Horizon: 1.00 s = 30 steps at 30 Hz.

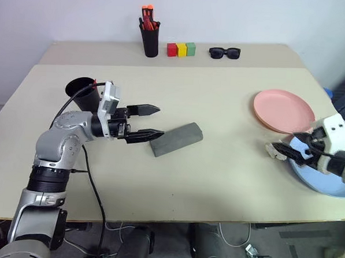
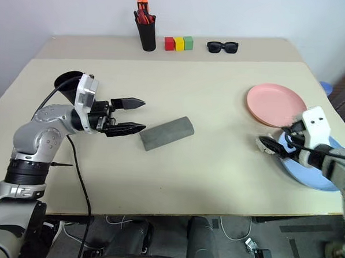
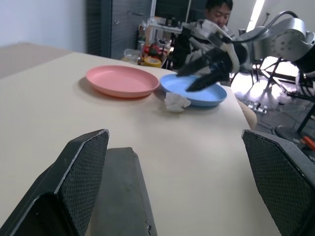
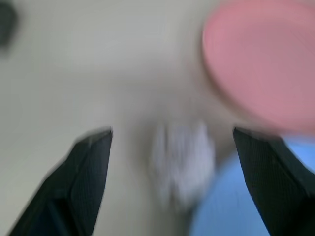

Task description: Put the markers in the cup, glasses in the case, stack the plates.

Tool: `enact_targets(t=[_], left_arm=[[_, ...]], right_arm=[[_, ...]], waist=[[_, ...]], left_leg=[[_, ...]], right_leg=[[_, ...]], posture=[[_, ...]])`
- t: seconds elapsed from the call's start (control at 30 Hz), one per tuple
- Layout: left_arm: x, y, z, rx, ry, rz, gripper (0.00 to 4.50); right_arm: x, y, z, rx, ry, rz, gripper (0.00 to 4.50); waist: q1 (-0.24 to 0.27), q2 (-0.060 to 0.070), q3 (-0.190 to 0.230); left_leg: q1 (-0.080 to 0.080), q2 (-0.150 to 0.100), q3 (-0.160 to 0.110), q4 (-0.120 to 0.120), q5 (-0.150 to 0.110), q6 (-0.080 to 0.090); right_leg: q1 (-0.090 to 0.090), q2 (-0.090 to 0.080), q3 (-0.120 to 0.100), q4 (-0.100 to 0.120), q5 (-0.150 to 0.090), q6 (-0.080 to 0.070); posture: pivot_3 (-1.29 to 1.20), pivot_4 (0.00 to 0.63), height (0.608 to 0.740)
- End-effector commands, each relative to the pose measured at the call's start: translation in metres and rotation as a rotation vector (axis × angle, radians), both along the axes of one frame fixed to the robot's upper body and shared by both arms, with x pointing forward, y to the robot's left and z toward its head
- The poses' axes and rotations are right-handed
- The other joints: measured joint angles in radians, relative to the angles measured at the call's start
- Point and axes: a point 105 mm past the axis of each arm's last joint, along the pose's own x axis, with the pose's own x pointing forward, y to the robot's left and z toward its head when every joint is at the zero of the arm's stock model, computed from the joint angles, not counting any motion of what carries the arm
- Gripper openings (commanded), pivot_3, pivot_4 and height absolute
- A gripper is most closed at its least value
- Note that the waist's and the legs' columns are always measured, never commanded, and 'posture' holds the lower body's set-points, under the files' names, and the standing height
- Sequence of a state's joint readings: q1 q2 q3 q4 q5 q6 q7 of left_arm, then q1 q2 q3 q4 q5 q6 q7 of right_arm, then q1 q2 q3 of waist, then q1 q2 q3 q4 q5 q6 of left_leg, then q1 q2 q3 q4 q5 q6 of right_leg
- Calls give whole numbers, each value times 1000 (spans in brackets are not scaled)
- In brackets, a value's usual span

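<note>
Pink plate [image 1: 284, 110] and blue plate [image 1: 326, 174] sit side by side, unstacked, a white crumpled scrap [image 3: 176, 102] just beside the blue rim. Right end effector [image 1: 288, 151] hovers open above it and could shove the scrap underneath. Left end effector [image 1: 145, 123] gapes empty beside the shut case [image 1: 176, 139].

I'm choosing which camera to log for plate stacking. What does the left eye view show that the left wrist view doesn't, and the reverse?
Left eye view alone: the black cup behind the left arm, a pen holder, coloured blocks and sunglasses at the far edge.

Left wrist view alone: a seated person beyond the table.

Both: the closed grey case, the pink plate and blue plate lying side by side, a crumpled white scrap beside the blue one, the open left gripper and the open right gripper.
</note>
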<state>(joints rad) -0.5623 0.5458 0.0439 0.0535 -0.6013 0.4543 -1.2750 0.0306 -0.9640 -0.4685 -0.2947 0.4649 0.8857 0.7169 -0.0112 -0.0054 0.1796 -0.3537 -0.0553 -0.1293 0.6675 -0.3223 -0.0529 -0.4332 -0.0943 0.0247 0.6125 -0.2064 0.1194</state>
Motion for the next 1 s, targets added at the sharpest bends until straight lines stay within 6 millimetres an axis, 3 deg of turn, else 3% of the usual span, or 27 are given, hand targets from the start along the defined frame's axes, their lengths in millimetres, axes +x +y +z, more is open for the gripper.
enact_targets(t=[0.03, 0.17, 0.3, 0.4, 0.6, 1.0], left_arm=[[-2, -1, 9, -7, -42, -36, 4450], [0, -1, 10, -2, -47, -42, 4450], [1, -2, 12, -2, -56, -46, 4450], [2, -3, 12, -5, -57, -41, 4500], [3, -1, 12, -13, -55, -17, 4500], [8, 6, 13, -8, -64, 60, 4500]], right_arm=[[-10, -2, 5, -37, 10, -4, 3962], [-10, -18, -5, -114, 30, -89, 3962], [-14, -31, -27, -161, 101, -157, 3962], [-20, -34, -45, -191, 173, -159, 3087], [-14, -39, -41, -201, 150, -179, 51], [10, -71, -9, -334, 62, -280, 51]], waist=[[-1, 0, 0], [-2, 0, 0], [-1, 0, 0], [-1, 0, 0], [-2, -2, 0], [-1, -3, 0]], left_leg=[[0, 0, 0, 0, 0, 0], [1, 0, 0, 0, 0, 0], [1, 0, 0, 0, 0, 0], [0, 0, 0, 0, 0, 0], [3, 0, 0, 1, 0, 0], [5, 0, -1, 0, 0, 0]], right_leg=[[0, 0, 0, 0, 0, 0], [0, 0, 0, 0, 0, 0], [0, 0, 0, 0, 0, 0], [0, 0, 0, 0, 0, 0], [3, 0, 0, 0, 0, 0], [5, 0, 0, 0, -1, 1]], posture=[[0, 150, 740], [0, 150, 740], [0, 150, 740], [0, 150, 740], [0, 150, 740], [0, 150, 740]])
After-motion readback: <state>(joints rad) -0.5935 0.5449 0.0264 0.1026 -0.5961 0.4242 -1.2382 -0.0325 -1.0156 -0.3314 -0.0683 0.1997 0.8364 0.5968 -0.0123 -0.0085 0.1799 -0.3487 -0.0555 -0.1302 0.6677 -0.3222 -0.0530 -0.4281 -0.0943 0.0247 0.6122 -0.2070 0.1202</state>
